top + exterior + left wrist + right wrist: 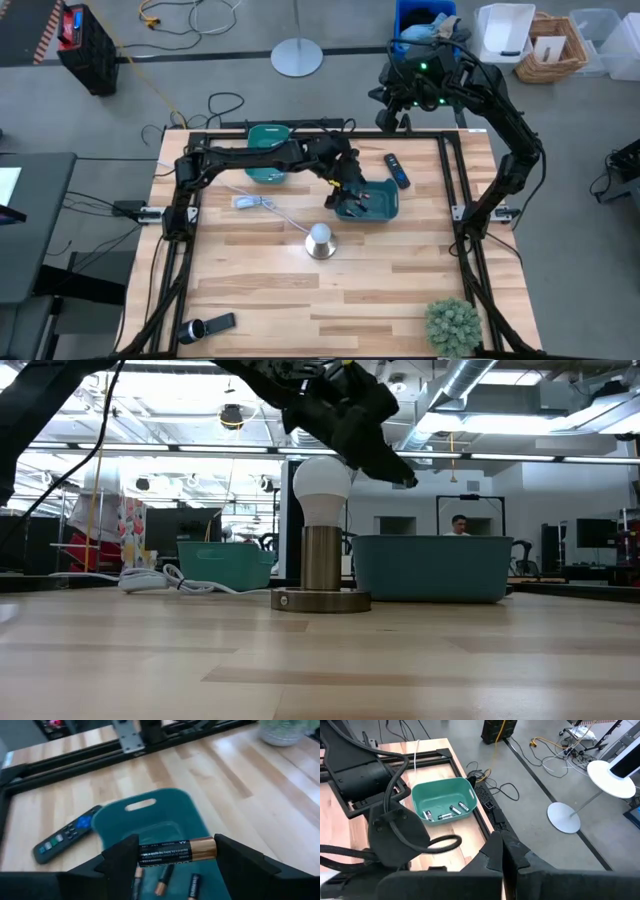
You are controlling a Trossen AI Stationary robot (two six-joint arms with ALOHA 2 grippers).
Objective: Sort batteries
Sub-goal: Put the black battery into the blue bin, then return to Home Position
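Observation:
My left gripper [350, 190] reaches out over the dark teal bin [372, 203] and is shut on a black-and-copper battery [177, 851]. In the low view it hangs above that bin [428, 568], clear of the rim. A few more batteries [162, 882] lie on that bin's floor. A second, greener bin [445, 802] near the table's far edge holds several batteries [451, 810]; my left arm partly covers it in the high view [266, 150]. My right gripper [504, 851] is shut and waits beyond the table's far edge, a little right of its middle. My left gripper holds the battery lengthwise between its two fingers. The black end [142, 854] meets one finger [122, 860] and the copper end [212, 847] meets the other [235, 860]. The battery is lifted clear and lies level above the dark teal bin.
A black remote [397, 170] lies beside the dark teal bin, toward the far edge. A bulb-shaped lamp on a metal base [320, 240] stands mid-table, with a white cable [255, 203] to its left. A small plant [452, 325] and a flashlight-like cylinder [205, 327] sit at the near edge.

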